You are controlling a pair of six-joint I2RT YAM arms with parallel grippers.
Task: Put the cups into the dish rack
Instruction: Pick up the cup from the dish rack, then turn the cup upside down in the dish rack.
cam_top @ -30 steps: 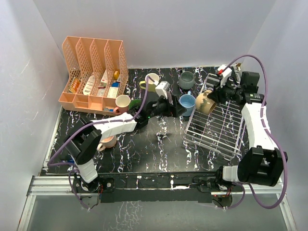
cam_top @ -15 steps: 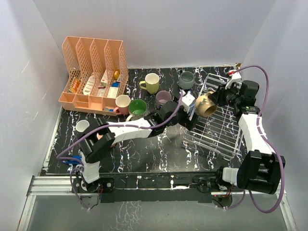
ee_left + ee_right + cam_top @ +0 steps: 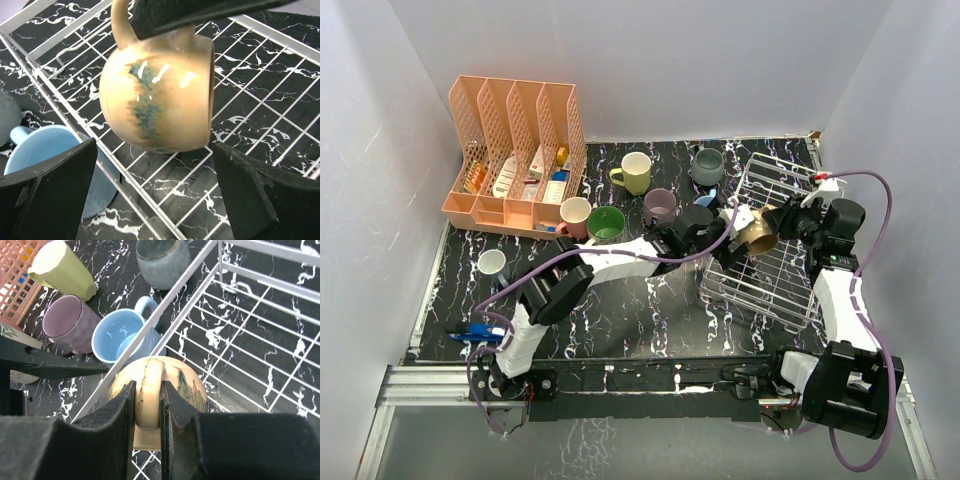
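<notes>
My right gripper (image 3: 147, 405) is shut on the handle of a tan mug (image 3: 192, 382) and holds it on its side above the near-left part of the wire dish rack (image 3: 260, 330). In the top view the mug (image 3: 757, 232) hangs over the rack (image 3: 775, 270). My left gripper (image 3: 155, 200) is open and empty, its jaws spread just below the tan mug (image 3: 155, 95). A light blue mug (image 3: 45, 150) stands outside the rack's left rail. Yellow-green (image 3: 636, 172), grey (image 3: 707, 166), mauve (image 3: 660, 206), green-inside (image 3: 605, 223), pink (image 3: 576, 214) and white (image 3: 493, 264) mugs stand on the table.
A peach slotted organizer (image 3: 515, 150) stands at the back left. A small blue object (image 3: 475, 333) lies by the near-left table edge. My left arm (image 3: 620, 262) stretches across the middle of the table toward the rack. White walls close in at the back, left and right.
My left arm has stretched right, bringing its open gripper under the tan mug at the rack's left edge. My right gripper has carried the tan mug slightly nearer and lower over the rack.
</notes>
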